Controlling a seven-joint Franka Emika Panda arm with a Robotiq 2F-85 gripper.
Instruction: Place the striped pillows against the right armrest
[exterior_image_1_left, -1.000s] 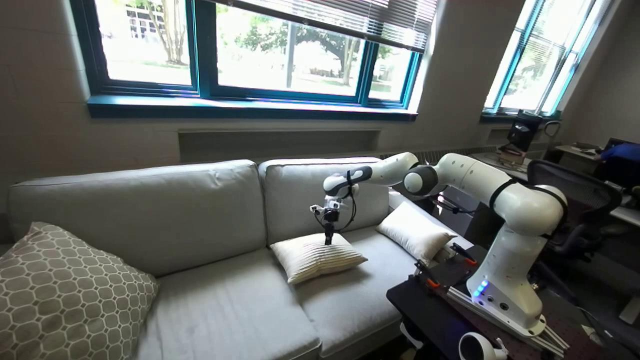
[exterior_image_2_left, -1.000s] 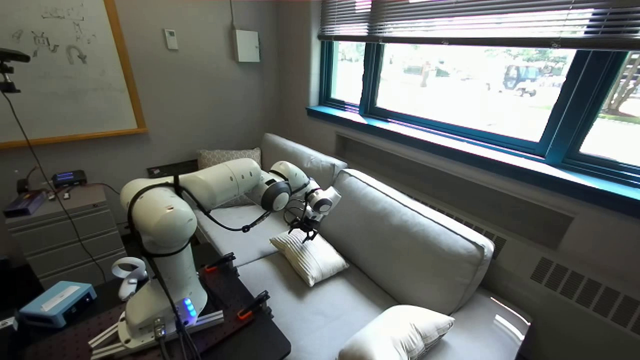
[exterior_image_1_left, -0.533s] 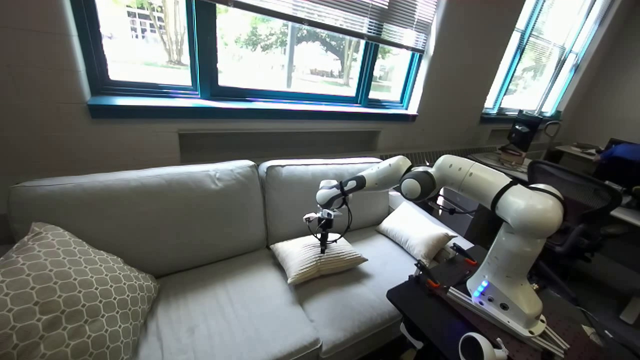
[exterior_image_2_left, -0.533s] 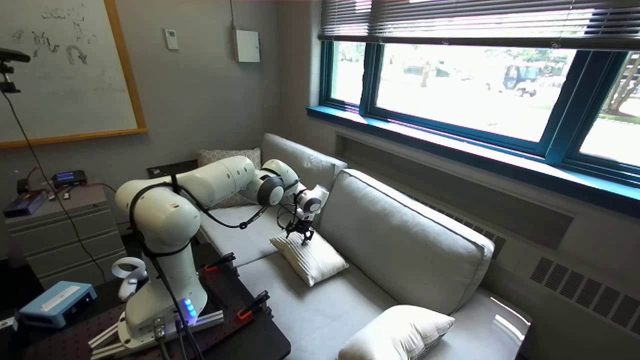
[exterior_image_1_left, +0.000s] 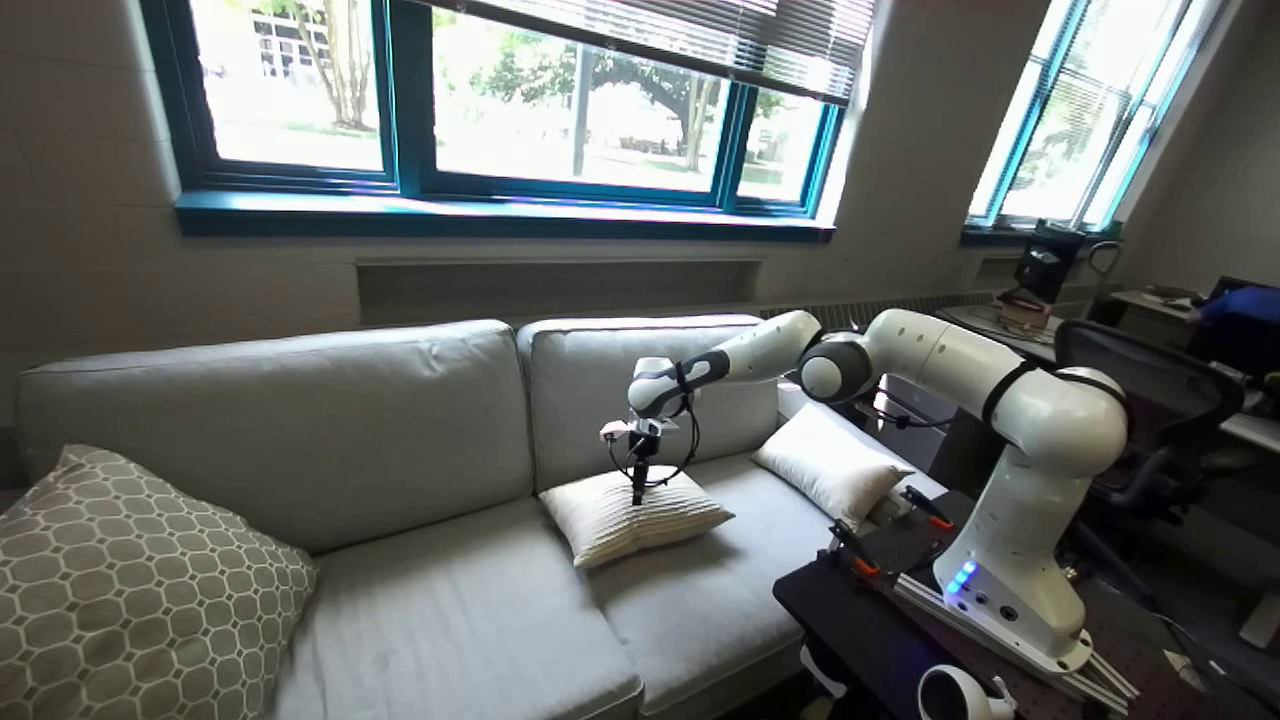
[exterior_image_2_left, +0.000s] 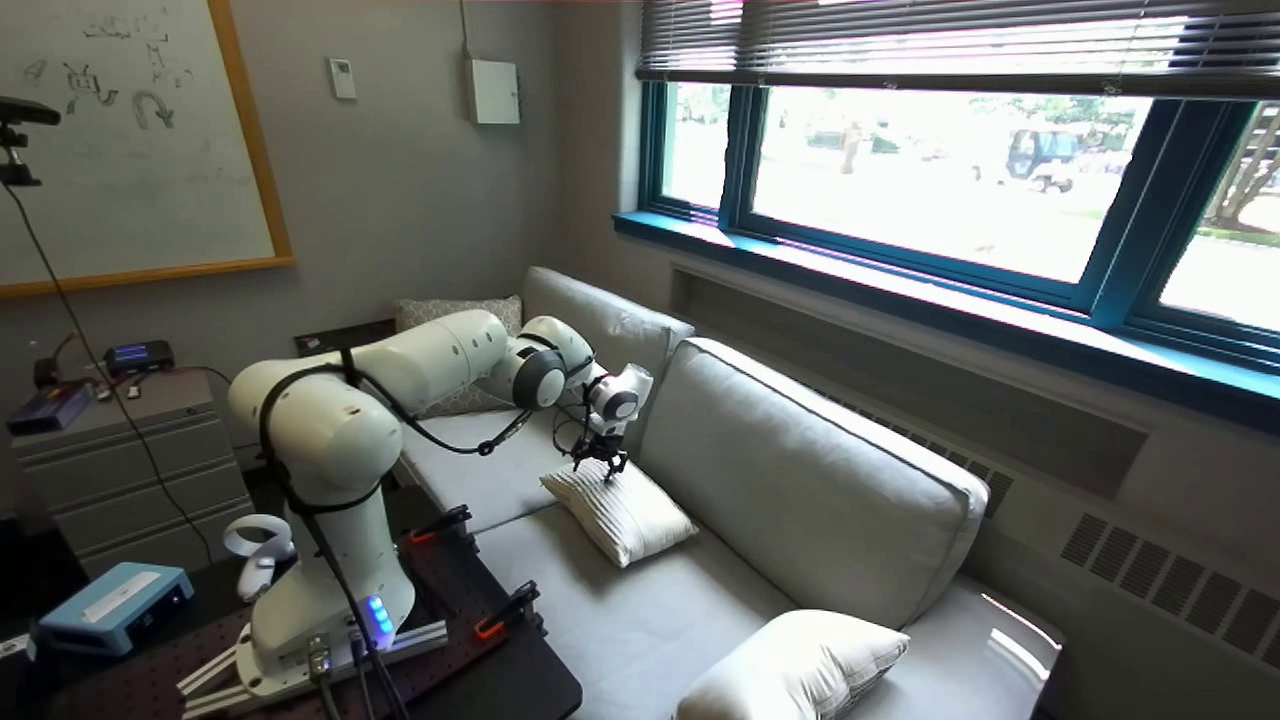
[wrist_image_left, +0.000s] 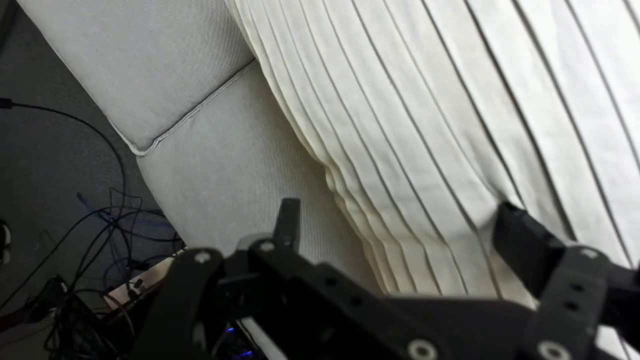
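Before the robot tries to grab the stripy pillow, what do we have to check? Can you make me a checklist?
1. Jaws spread apart: ok, wide open.
2. Jaws lined up with the striped pillow: ok, in the wrist view one is over the pillow and the other is past its edge, above the seat cushion.
3. Jaws low enough for a good grip: cannot tell.
4. Striped pillow at the right armrest: not ok, it lies apart from it.
5. Other cream pillow at the right armrest: ok, it rests there.
6. Lattice pillow out of the way: probably ok, it's at the opposite end.
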